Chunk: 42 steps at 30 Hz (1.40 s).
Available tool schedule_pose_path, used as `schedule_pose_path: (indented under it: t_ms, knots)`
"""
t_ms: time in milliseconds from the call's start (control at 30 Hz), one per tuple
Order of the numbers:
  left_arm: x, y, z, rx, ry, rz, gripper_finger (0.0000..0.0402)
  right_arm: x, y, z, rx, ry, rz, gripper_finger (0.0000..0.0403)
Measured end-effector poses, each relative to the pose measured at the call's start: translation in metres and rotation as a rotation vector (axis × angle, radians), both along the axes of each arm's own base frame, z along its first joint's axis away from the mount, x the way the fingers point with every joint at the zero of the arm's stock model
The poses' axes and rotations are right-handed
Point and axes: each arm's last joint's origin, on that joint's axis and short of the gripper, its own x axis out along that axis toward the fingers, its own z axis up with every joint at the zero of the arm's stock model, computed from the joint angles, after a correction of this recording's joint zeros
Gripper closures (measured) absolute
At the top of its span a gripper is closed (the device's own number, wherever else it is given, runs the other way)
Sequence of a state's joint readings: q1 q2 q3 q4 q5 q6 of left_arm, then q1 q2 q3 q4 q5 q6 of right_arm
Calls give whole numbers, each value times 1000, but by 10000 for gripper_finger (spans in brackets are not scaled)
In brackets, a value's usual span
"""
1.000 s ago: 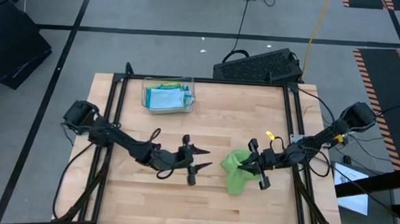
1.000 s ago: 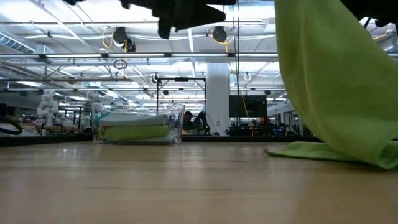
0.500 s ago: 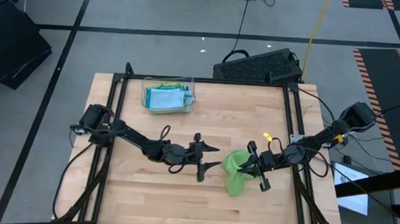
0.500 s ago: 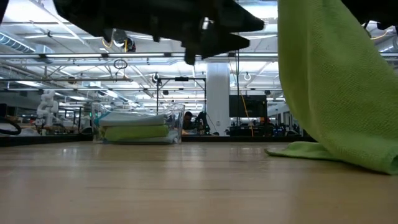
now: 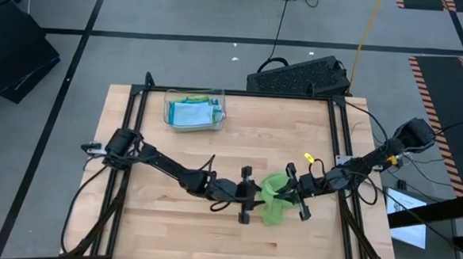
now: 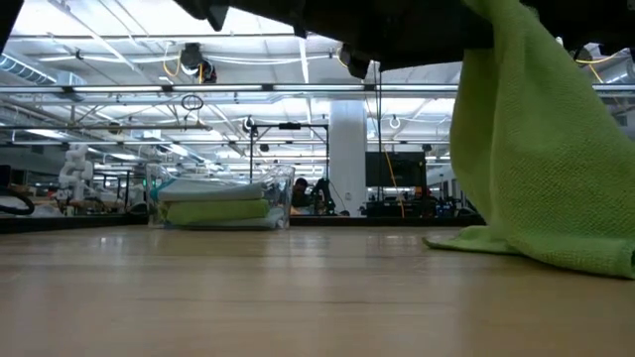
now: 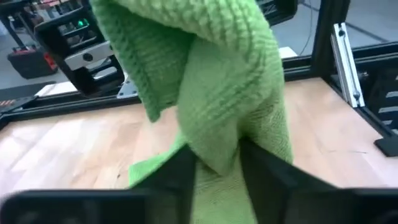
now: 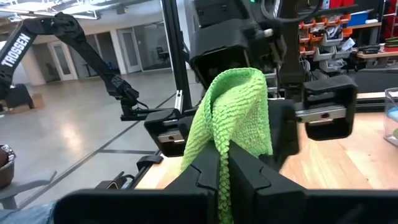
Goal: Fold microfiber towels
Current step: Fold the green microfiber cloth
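Right gripper pinched shut on a lifted fold of the lime green towel; the cloth drapes below it, tail on the table. Left gripper right beside it, fingers straddling a hanging fold, part-way closed; firm hold, cannot tell. Towel looks light, soft, limp, so it will sag; best taken at a corner or edge. Clear tray of stacked towels sits well away from both.

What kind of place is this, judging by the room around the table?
Probably a large robotics lab or workshop: a wooden table in a black metal frame, exposed ceiling beams with rows of lights, and another robot arm standing on the concrete floor.
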<state>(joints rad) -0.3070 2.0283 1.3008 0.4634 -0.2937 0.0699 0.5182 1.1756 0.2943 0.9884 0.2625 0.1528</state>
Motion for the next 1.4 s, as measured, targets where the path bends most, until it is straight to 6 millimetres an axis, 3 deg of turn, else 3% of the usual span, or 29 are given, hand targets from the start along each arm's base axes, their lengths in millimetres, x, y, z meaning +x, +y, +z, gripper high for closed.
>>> schedule_pose_path:
  t_ms: [133, 200, 567, 933, 1167, 1400]
  knots:
    - [-2, -2, 8, 9, 4, 7, 371, 0, 0, -1, -12, 6, -4, 391]
    - [-3, -3, 9, 11, -4, 17, 391, -1, -1, -2, -21, 22, -5, 386]
    - [-25, -17, 35, 78, 42, 98, 396, -8, -6, 0, -5, 98, -57, 306]
    - [-39, -29, 40, 177, 71, 221, 395, -9, -7, -2, -24, 127, -58, 226]
    - [-50, -28, 40, 244, 113, 402, 395, -11, -8, -13, -68, 224, -57, 219]
    - [-52, -25, 39, 263, 115, 490, 398, -10, -12, -18, -60, 282, -83, 257]
